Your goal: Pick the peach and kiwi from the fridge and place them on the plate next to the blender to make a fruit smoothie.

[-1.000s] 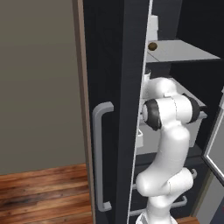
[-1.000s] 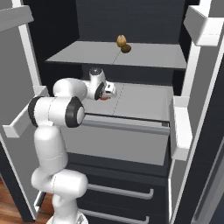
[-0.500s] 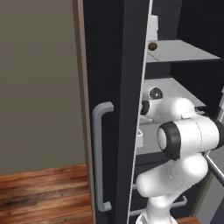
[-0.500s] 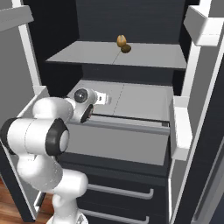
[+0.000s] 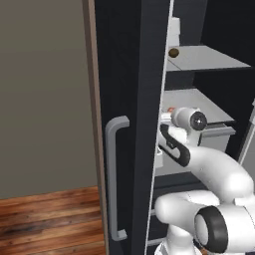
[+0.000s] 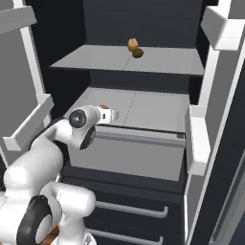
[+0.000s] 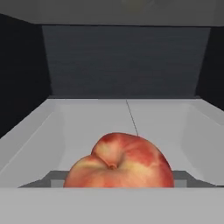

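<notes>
The arm has been swinging round over the last second: its elbow, which was standing high by the fridge door, is now sitting low in the foreground, and the hand is drawing back from deep over the drawer toward its near left corner. That retreat suggests the first fruit is on its way out of the fridge (image 6: pixel 217 158).

Nearest the hand camera, the peach (image 7: pixel 120 162) is filling the lower middle of the view, pressed right up against the fingers, which seem to be closing on its sides, though the tips themselves are hidden behind the fruit. It is looking round and lobed, with a dimpled stem hollow and blotchy red-over-yellow skin, matt rather than glossy. In the right base view a sliver of its red is peeking past the gripper (image 6: pixel 109 115).

Beyond it, the pale grey drawer (image 6: pixel 143 143) is lying smooth and hard-edged, a thin seam dividing its floor.

Farther up, on the flat grey shelf (image 6: pixel 162 64), a small tan object is standing with the dark brown oval kiwi (image 6: pixel 138 53) touching it, waiting to be fetched.
</notes>
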{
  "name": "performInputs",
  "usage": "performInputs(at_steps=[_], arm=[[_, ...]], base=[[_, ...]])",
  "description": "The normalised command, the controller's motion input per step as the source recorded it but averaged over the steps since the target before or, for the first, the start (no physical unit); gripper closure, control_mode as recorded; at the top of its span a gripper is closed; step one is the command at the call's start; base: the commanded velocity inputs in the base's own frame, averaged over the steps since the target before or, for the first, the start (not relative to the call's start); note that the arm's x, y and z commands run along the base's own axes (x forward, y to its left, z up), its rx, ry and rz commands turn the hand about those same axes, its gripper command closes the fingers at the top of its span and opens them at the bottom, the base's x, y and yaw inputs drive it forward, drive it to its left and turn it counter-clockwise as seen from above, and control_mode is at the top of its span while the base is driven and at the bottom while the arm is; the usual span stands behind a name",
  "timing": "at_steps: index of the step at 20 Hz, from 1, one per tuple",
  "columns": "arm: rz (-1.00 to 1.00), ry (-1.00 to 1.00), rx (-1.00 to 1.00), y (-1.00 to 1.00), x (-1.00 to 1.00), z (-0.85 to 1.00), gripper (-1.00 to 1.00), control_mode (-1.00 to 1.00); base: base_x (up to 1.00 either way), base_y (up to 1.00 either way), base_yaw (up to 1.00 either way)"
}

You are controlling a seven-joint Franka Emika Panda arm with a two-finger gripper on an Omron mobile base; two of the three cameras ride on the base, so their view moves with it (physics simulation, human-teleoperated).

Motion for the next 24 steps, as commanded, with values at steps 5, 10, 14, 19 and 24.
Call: performInputs(at_steps=[5,10,14,19,24], arm=[[0.0,0.31,0.0,0.0,-1.0,1.0,1.0,-1.0],[0.0,0.4,0.0,0.0,-1.0,1.0,1.0,-1.0],[0.0,0.18,0.0,0.0,-1.0,0.48,1.0,-1.0],[0.0,-0.11,0.0,0.0,-0.25,0.0,1.0,-1.0],[0.0,0.01,0.0,0.0,-0.26,-0.03,1.0,1.0]], base=[[0.0,0.0,0.0],[0.0,0.0,0.0],[0.0,0.0,0.0],[0.0,0.0,0.0],[-0.6,-0.05,0.0]])
